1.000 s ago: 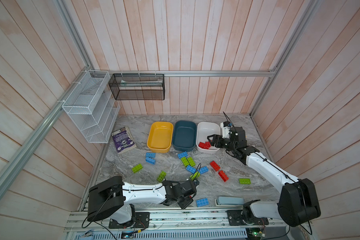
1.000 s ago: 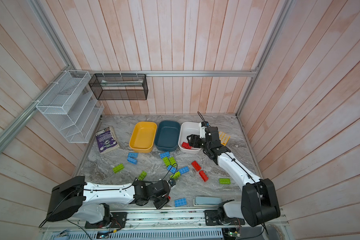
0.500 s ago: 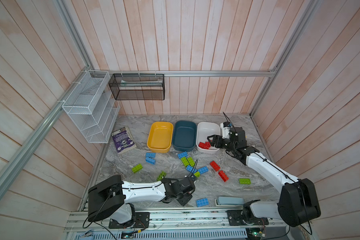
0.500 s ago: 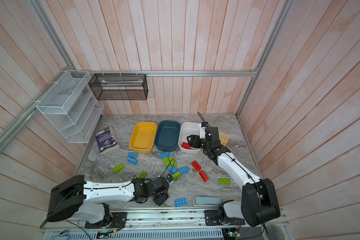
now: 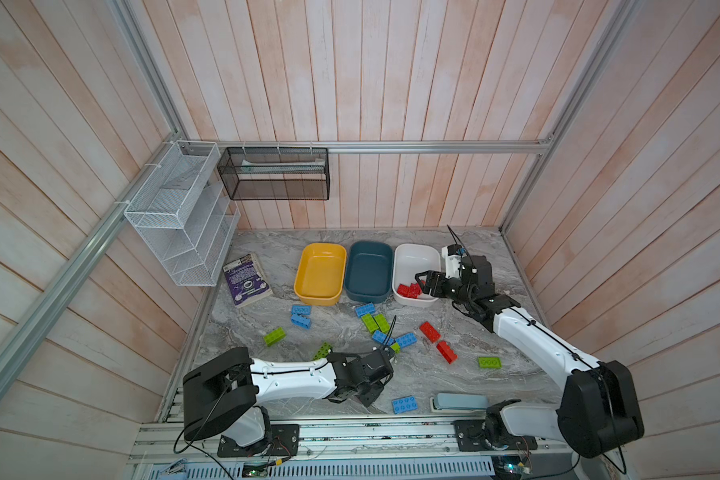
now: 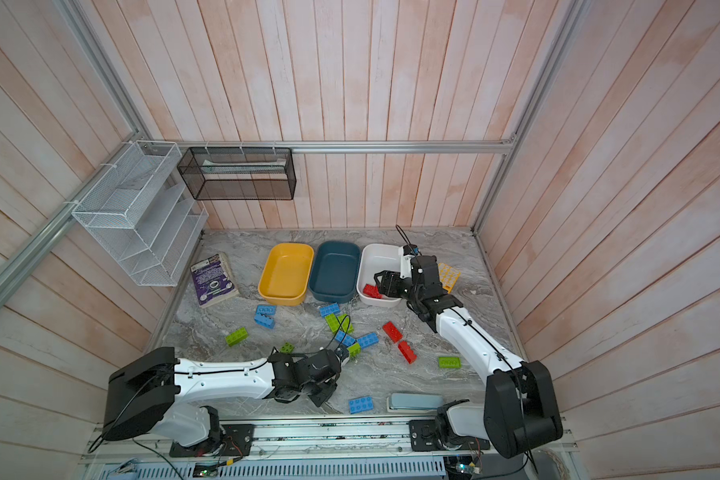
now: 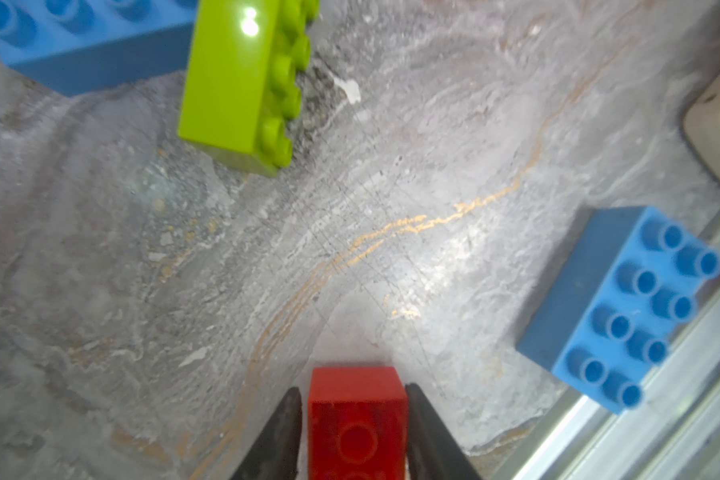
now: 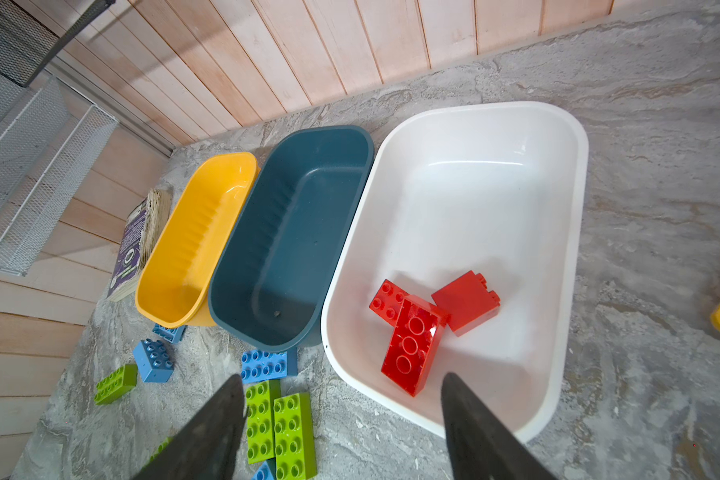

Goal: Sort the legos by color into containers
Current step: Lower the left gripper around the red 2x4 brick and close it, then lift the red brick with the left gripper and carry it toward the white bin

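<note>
Red at the bottom edge of the left wrist view: a brick [image 7: 356, 424] pinched in the left gripper [image 7: 351, 386], one black finger tight on each side, over the grey marble table [image 7: 391, 187]. Low in both top views, by the front rail, a blue brick [image 5: 404, 404] just beside a pale stapler [image 5: 460, 402]. Mid-frame, loose on the table: green bricks [image 5: 375, 323], more blue ones [image 5: 301, 316], two red ones [image 5: 430, 331] and, right of these, a flat green plate [image 5: 489, 363]. Further up, side by side in a row: yellow tub [image 5: 321, 274], teal tub [image 5: 368, 270], white tub [image 5: 416, 262], with three red bricks [image 8: 410, 345] at the white one's near end. Over that near rim, the right gripper [image 8: 341, 377], fingers spread wide. Left of the tubs, a book [image 5: 246, 280]; right of them, a yellow calculator [image 6: 449, 275]. Upper left, on the walls, a white rack [image 5: 179, 216] and a black rack [image 5: 275, 174].
</note>
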Motion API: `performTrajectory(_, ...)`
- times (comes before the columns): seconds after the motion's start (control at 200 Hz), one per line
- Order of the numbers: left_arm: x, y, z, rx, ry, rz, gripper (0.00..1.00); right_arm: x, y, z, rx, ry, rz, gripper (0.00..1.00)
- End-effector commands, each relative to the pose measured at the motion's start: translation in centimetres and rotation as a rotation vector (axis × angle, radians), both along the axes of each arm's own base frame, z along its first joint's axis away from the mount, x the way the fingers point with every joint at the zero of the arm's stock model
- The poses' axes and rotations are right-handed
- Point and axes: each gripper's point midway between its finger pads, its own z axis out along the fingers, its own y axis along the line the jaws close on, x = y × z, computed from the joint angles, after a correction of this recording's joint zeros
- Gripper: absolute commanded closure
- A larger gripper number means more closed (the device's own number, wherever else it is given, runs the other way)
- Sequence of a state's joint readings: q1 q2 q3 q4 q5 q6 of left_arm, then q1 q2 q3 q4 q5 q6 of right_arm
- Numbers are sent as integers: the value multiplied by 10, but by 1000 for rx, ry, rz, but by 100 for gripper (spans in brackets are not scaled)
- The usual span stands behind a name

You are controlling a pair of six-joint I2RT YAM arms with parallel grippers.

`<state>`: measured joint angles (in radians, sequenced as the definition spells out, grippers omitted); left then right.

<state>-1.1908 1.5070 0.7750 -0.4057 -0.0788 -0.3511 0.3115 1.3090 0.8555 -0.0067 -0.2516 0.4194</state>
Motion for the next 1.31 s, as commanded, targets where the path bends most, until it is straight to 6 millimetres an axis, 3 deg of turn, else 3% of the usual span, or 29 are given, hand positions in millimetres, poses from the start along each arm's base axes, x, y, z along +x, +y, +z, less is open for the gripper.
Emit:
performTrajectory(0.0, 22, -17, 42, -117, -58, 22, 58, -5, -4, 4, 6, -17, -10, 26)
performTrajectory(0.165, 61, -31, 98, -252, -137, 38, 62, -14, -12, 2, 2, -23, -36, 27)
performTrajectory(0.255, 73, -34, 116, -274, -144, 20, 62, -19, -13, 1, 5, -21, -38, 27)
performTrajectory(0.32, 67, -32, 114, -252, -122, -7, 53, -22, -10, -1, 11, -9, -19, 25)
performTrajectory(0.365, 62, -25, 107, -231, -97, 0, 38, -25, -10, -3, 12, -2, -11, 24)
performTrajectory(0.405, 57, -19, 99, -216, -68, 12, 31, -27, -10, -4, 13, -3, -8, 22)
performTrajectory(0.54, 44, 2, 80, -199, -2, 96, 22, -31, -12, -8, 13, -7, -13, 15)
performTrajectory(0.57, 41, 6, 78, -197, 9, 114, 30, -31, -12, -10, 12, -5, -13, 15)
performTrajectory(0.65, 38, 16, 75, -189, 23, 164, 100, -31, -12, -11, 9, -1, -12, 15)
performTrajectory(0.755, 30, 21, 75, -182, 38, 183, 100, -31, -12, -12, 5, 1, -12, 15)
performTrajectory(0.85, 18, 21, 71, -180, 73, 171, 86, -31, -12, -12, 4, -1, -12, 15)
performTrajectory(0.925, 8, 19, 65, -168, 96, 158, 54, -32, -14, -12, -1, -3, -15, 14)
performTrajectory(0.995, -5, 17, 55, -148, 131, 136, 37, -33, -15, -12, -3, -5, -17, 14)
performTrajectory(1.15, -25, 19, 28, -83, 182, 123, 30, -35, -17, -12, -8, -12, -25, 12)
performTrajectory(1.3, -27, 19, 11, -52, 185, 139, 31, -36, -18, -13, -9, -12, -28, 12)
